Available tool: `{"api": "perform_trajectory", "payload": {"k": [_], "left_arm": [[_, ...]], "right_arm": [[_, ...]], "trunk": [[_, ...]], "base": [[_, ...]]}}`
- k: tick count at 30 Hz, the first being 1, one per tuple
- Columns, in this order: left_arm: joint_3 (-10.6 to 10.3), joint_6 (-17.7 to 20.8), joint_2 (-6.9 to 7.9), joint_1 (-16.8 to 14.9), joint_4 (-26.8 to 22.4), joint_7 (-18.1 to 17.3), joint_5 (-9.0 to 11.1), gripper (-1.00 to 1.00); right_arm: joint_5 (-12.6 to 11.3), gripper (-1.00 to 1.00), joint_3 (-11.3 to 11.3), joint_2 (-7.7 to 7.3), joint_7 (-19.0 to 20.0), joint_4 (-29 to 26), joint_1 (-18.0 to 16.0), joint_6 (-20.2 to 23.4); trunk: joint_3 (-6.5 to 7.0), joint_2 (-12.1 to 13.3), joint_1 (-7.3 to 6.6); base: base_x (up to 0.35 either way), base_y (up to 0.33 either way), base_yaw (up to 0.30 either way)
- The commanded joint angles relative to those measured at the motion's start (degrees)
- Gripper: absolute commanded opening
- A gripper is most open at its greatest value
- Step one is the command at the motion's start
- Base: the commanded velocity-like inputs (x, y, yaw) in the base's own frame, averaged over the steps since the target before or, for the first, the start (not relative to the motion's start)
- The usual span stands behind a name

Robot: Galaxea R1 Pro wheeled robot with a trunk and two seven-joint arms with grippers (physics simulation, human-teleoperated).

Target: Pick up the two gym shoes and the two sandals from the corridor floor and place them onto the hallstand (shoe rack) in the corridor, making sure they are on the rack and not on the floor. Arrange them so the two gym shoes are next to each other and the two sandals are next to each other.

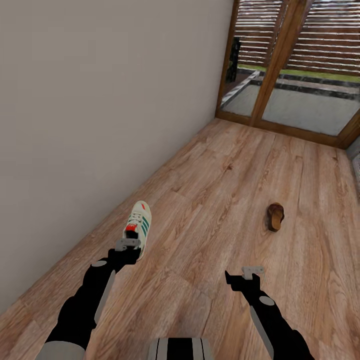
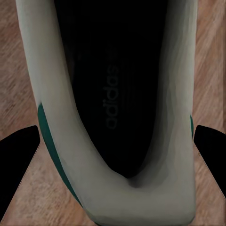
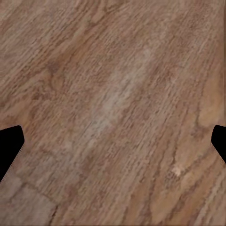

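Note:
One white gym shoe (image 1: pixel 138 225) with green stripes and a red tongue patch hangs from my left gripper above the corridor floor (image 1: pixel 215 200) near the left wall. My left gripper (image 1: pixel 127 245) sits over its heel. In the left wrist view the shoe's dark opening (image 2: pixel 117 94) lies between the two fingers (image 2: pixel 19 165), which press on both sides of the heel. One brown sandal (image 1: pixel 275 216) lies further off to the right. My right gripper (image 1: pixel 245 272) hangs open over bare planks (image 3: pixel 113 108). A grey sliver (image 1: pixel 356 160) at the right border could be the hallstand; I cannot tell.
A plain beige wall (image 1: pixel 100 100) runs along the left side. Wood-framed glass doors (image 1: pixel 295 65) close the far end of the corridor. Open plank floor lies between the shoe and the sandal.

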Motion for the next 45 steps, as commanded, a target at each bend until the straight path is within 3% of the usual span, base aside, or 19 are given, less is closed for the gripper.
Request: {"api": "perform_trajectory", "payload": {"k": [1,9,25,38,45], "left_arm": [[0.0,0.4,-0.03,0.0,-0.2,-0.4,-0.4,-1.00],[-0.2,0.4,-1.04,0.0,-0.1,-0.4,-0.3,-1.00],[-0.1,0.4,-1.26,0.0,-0.1,-0.4,-0.2,-1.00],[-0.1,0.5,-1.27,0.0,0.0,-0.4,0.0,-1.00],[-0.1,0.4,-1.27,0.1,0.0,-0.4,-0.1,-1.00]], "right_arm": [[0.0,1.00,0.0,0.01,0.0,-0.1,0.0,0.3],[0.0,1.00,0.0,-0.16,0.0,-0.1,0.1,0.4],[0.0,1.00,0.0,-0.14,0.0,-0.1,0.1,0.3],[0.0,1.00,0.0,-0.05,0.0,-0.1,0.2,0.3],[0.0,1.00,0.0,-0.01,0.1,-0.1,0.2,0.3]], "trunk": [[0.22,0.0,-0.03],[2.64,0.1,-0.24],[7.68,0.3,-0.65],[11.24,5.5,-3.51],[11.50,5.5,-3.51]], "base": [[0.000,0.000,0.000],[0.000,0.000,0.000],[0.000,0.000,0.000],[0.000,0.000,0.000],[0.000,0.000,0.000]]}}
